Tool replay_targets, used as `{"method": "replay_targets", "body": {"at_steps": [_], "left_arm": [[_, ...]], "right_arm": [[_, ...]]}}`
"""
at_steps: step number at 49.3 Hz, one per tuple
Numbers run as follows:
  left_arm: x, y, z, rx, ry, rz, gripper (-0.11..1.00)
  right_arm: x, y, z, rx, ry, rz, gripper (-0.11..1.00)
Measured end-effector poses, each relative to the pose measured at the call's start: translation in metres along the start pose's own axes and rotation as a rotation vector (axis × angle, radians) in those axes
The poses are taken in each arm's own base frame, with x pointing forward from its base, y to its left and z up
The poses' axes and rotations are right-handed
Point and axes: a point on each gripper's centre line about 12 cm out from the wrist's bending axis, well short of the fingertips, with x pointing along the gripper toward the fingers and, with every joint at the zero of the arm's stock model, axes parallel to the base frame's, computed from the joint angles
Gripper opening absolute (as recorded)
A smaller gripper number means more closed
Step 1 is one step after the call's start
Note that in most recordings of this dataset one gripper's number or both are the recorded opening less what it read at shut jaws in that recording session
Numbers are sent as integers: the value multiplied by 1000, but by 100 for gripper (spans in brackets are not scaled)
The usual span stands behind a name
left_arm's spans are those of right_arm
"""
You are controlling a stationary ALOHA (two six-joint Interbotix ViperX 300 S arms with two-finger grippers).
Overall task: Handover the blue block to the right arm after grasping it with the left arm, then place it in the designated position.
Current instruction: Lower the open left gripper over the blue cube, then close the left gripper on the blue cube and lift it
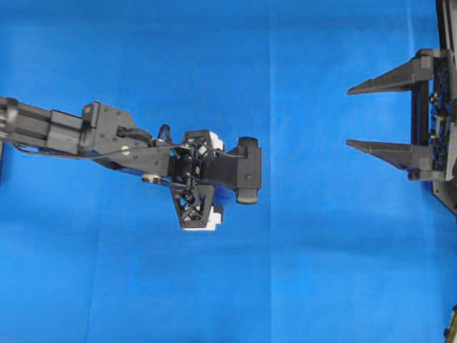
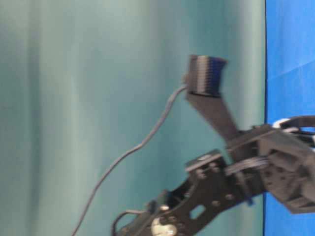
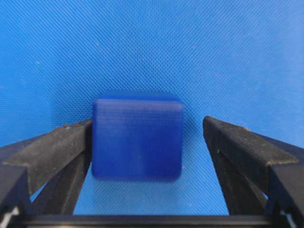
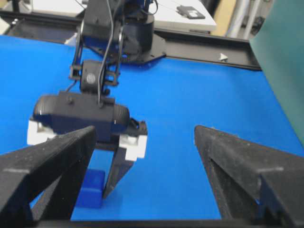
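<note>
Blue block (image 3: 137, 140) between wide-open left end effector (image 3: 147, 142) fingers; right end effector (image 1: 360, 116) wide, level.

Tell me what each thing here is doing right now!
Small dark-blue cube block: resting on the blue cloth, between open fingers, not gripped.
Left gripper with white blocks: open, lowered around the block.
Right gripper with black triangular fingers: open, empty, off to the side.

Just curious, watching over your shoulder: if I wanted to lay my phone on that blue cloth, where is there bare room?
Bare blue cloth fills the stretch above the left arm, the stretch below it, and the middle gap before the open right gripper. It is crowded only under the left gripper, whose open fingers flank the blue block.
</note>
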Motion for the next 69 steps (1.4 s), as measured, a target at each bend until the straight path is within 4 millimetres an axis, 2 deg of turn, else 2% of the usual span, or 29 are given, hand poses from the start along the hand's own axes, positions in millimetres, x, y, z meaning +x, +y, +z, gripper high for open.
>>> {"method": "replay_targets", "body": {"at_steps": [17, 21, 26, 55, 61, 69], "left_arm": [[4, -3, -1, 7, -3, -3, 88], [4, -2, -1, 8, 6, -1, 75], [3, 0, -1, 6, 27, 3, 48], [1, 0, -3, 9, 50, 4, 49], [-8, -2, -1, 7, 57, 2, 48], [-33, -3, 8, 8, 40, 1, 48]], "right_arm": [[1, 0, -1, 0, 8, 0, 98], [1, 0, -2, 0, 8, 0, 98], [1, 0, -2, 0, 8, 0, 98], [2, 0, -2, 0, 11, 0, 98], [2, 0, -3, 0, 12, 0, 97], [2, 0, -2, 0, 12, 0, 97]]}}
